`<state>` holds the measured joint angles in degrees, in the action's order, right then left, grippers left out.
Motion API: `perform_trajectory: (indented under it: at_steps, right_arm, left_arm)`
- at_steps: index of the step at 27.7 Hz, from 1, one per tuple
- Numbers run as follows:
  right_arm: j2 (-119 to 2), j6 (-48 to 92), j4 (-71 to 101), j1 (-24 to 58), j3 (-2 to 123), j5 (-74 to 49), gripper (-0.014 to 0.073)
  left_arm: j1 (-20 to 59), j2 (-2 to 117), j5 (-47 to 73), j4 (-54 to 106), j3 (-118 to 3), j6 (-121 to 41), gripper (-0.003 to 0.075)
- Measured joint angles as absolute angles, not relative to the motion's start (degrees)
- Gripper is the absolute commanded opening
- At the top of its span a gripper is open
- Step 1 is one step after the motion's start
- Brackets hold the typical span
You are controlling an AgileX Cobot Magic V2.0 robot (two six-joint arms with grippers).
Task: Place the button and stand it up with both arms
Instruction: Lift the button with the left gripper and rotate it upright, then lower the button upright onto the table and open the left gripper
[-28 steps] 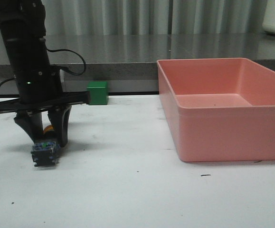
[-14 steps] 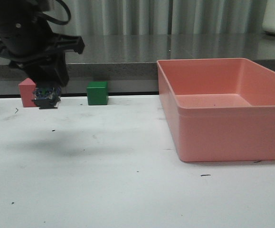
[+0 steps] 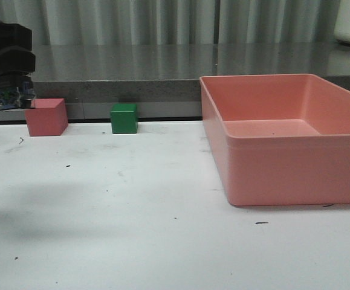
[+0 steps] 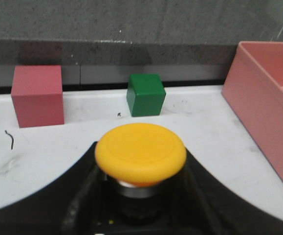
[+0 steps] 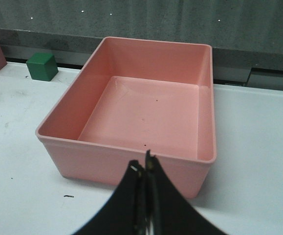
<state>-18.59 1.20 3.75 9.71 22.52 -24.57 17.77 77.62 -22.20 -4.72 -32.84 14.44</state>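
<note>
Between the left gripper's (image 4: 141, 205) jaws sits the button (image 4: 140, 154), clamped, yellow cap up, held high above the table (image 3: 162, 211) at its far left edge. Picking up looks done; handover and standing remain. Right gripper (image 5: 146, 196) hangs with jaws seemingly pressed together, empty, in front of the pink bin (image 5: 131, 112).

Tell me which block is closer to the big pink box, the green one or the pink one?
The green cube is closer to the pink box. It sits nearer the middle of the table's back edge, while the pink cube is farther left, away from the box.
</note>
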Motion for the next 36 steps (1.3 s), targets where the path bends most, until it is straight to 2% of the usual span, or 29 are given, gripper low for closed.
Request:
perform_trajectory:
  at_steps: [7,16,21,27,36]
  right_arm:
    - [-18.59,1.2,3.75,9.71,22.52,-24.53,-0.0068]
    - [-18.59,1.2,3.75,9.71,22.52,-24.53,-0.0068]
    - [-18.59,1.2,3.75,9.71,22.52,-24.53,-0.0068]
    - [-18.59,1.2,3.75,9.71,22.52,-24.53,-0.0068]
    - [-18.59,1.2,3.75,9.71,22.52,-24.53,-0.0068]
  left_arm:
    - [17.77,79.79,-44.43,-4.93,-24.89,9.11,0.0135]
    - [17.77,92.91,-53.96,-4.54,-24.54,3.38,0.0135]
    - [17.77,101.35,-63.16,-2.81,-24.54,1.3,0.0135]
    - [17.77,109.73,-64.34,-0.82,-24.64,1.16,0.0135]
    - [17.77,111.0,-65.19,0.0,-24.53,0.99,0.0137]
